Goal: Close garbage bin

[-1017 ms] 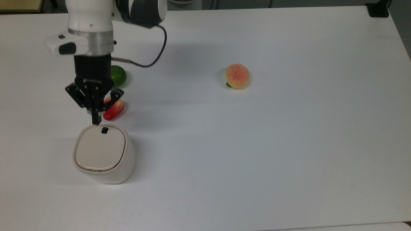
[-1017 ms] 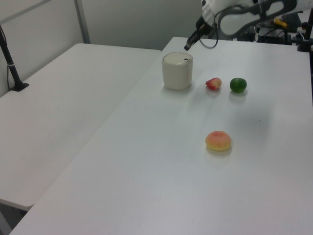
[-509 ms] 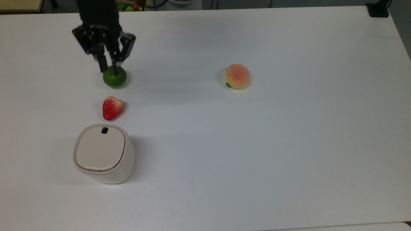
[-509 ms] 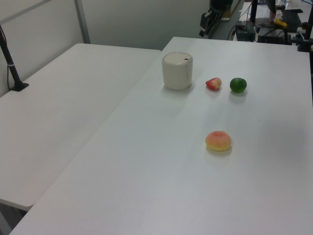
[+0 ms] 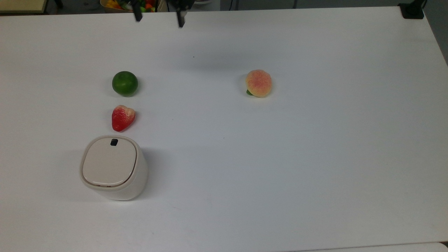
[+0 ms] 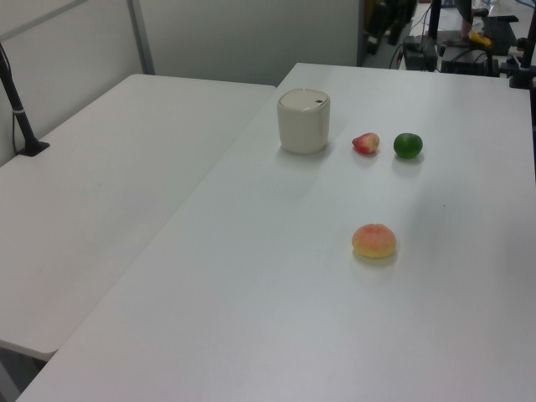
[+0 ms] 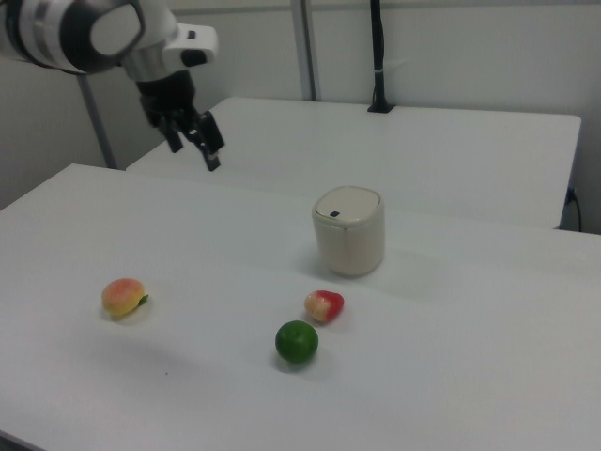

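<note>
Three fruits and one bin sit on the bench in the top view. Bin lid lies flat and flush w/ the rim, black latch on the side facing the strawberry, so the closing looks done. Strawberry is just beside the bin, lime a bit further on the same line, peach well apart from the bin toward the top view's right. Tool hangs at the far edge, well apart from the bin, its two fingertips spread wide w/ nothing between them: released, prob. parked clear since the lid needs no more pushing.

Left view: bin stands upright near the bench's far end, lid level. Strawberry is just beside it on the left view's right, lime next along, peach nearer the camera, well apart from the bin. None of the fruit touches the bin, so nothing props or blocks the lid.

Right view: tool is high above the bench, up and to the right view's left of the bin, jaws apart and empty. Bin is shut; strawberry and lime lie in front of it, peach far off to the right view's left.
</note>
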Controlling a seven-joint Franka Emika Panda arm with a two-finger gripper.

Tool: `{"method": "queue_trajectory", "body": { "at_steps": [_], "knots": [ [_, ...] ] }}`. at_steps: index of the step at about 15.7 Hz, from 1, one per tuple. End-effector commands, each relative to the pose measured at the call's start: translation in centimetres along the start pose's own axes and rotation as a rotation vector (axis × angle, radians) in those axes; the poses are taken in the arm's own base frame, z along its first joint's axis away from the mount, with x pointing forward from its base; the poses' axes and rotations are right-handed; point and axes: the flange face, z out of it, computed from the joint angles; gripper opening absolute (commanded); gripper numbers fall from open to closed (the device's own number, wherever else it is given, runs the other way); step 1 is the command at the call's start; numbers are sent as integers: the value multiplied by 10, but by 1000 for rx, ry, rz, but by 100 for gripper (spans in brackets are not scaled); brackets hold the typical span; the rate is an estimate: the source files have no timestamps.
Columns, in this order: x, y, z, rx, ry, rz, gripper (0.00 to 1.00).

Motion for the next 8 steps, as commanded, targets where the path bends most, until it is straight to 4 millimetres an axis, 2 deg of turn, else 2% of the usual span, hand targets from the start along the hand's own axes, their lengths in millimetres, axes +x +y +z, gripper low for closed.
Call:
{"method": "queue_trajectory", "body": {
  "at_steps": [1,6,8],
  "knots": [
    [-32,-25,-8,0,-111,-42,100],
    [-34,-40,7,-19,-139,-117,100],
    [-33,-36,7,-23,-136,-186,100]
  ]
}}
